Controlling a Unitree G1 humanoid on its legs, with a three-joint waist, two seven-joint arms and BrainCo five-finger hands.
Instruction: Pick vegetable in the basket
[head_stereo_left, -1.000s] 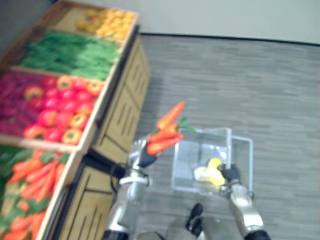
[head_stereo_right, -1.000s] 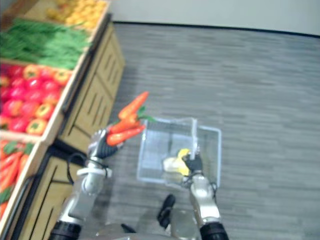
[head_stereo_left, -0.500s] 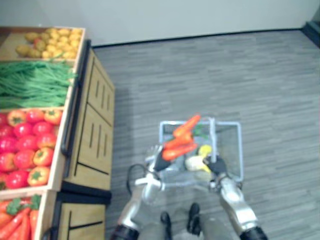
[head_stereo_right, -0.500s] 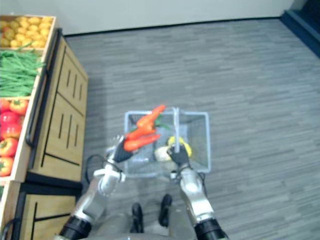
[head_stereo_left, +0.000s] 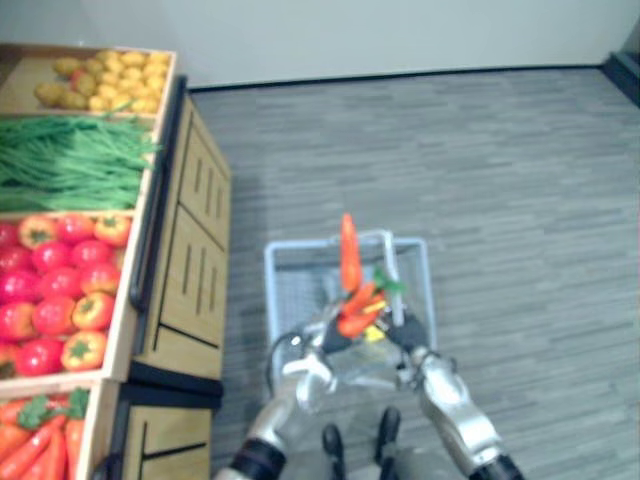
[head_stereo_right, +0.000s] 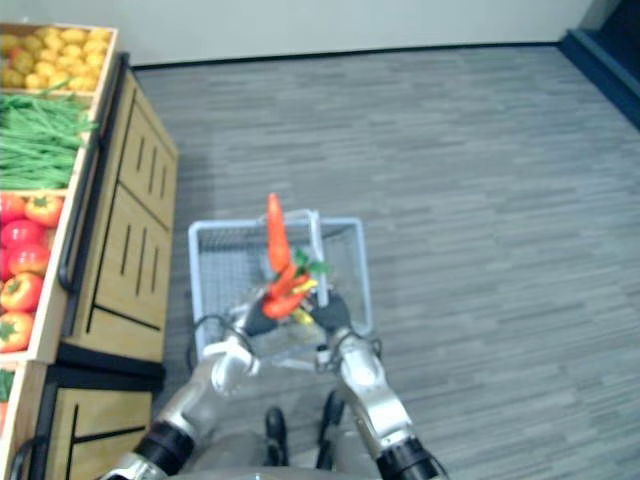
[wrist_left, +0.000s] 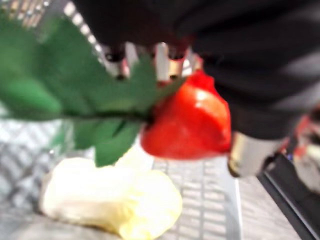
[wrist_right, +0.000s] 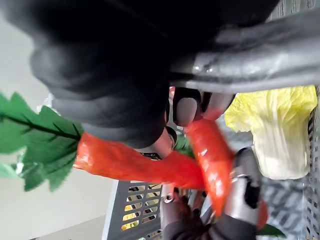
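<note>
Left eye view: left robot hand (head_stereo_left: 330, 338) curled round bunch of carrots (head_stereo_left: 350, 262), glossy orange tapered roots with flat green leaves, held over slotted plastic basket (head_stereo_left: 278, 285), one carrot pointing up. Right robot hand (head_stereo_left: 408, 334) wrapped round handle (head_stereo_left: 392, 280), smooth grey bar across basket top. Inside basket, below carrots: crinkled pale-yellow cabbage (wrist_left: 110, 200) on slotted bottom. Wooden produce stand (head_stereo_left: 190, 260) just beside basket, on grey plank floor (head_stereo_left: 520, 200).

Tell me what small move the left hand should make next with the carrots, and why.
Probably lower the carrots and release: the left hand grips them over the basket, which the right hand holds by its handle.
</note>
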